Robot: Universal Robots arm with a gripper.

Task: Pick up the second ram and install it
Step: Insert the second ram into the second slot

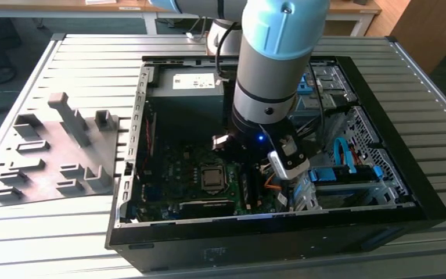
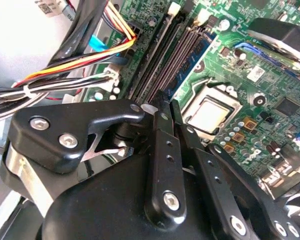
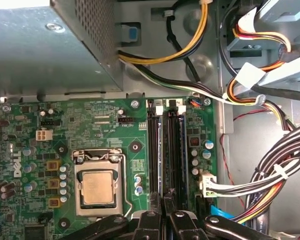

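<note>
black two-finger gripper (image 2: 162,112) – fingers pressed together over the long black memory slots (image 3: 167,150) – beside the square silver processor (image 3: 97,187) on the green motherboard (image 3: 90,130).

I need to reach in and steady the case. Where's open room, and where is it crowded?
Bare slatted table lies in front of the grey holder tray, and more beyond the case at the exterior view's right. Crowded: the gripper sits over the RAM slots, cables bunched beside them.
</note>
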